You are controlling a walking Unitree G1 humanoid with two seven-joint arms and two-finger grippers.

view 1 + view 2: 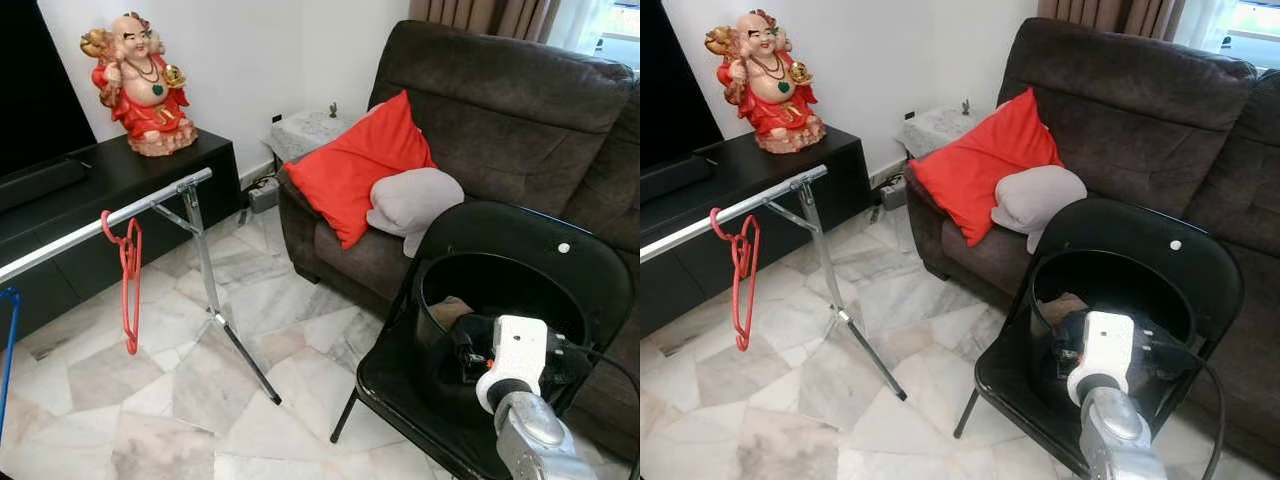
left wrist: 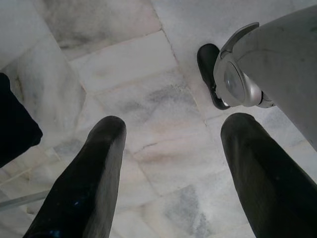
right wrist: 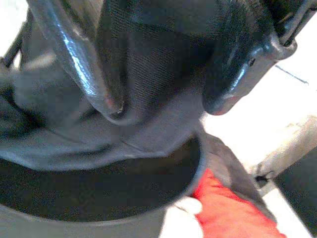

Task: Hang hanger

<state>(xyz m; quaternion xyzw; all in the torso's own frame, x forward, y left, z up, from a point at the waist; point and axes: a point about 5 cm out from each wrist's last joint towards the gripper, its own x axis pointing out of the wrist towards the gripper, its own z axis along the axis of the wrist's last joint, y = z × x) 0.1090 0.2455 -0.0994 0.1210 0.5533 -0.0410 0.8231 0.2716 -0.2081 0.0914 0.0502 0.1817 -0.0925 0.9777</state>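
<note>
A red hanger [image 1: 130, 270] hangs by its hook from the silver rail [image 1: 110, 215] of a clothes rack on the left. My right arm reaches down into a black bucket [image 1: 418, 300] that stands on a black folding chair [image 1: 520, 225]. In the right wrist view my right gripper [image 3: 166, 106] is open, with dark mesh fabric [image 3: 148, 59] showing between and behind its fingers. Something tan [image 1: 450, 310] lies in the bucket. My left gripper [image 2: 173, 121] hangs open above the marble floor, holding nothing.
A blue hanger [image 1: 8, 330] shows at the far left edge. The rack's leg [image 1: 245, 360] slants across the floor towards the chair. A brown sofa [image 1: 520, 110] with a red cushion [image 1: 365, 165] and a grey one [image 1: 415, 200] stands behind. A figurine [image 1: 140, 80] sits on the black cabinet [image 1: 120, 175].
</note>
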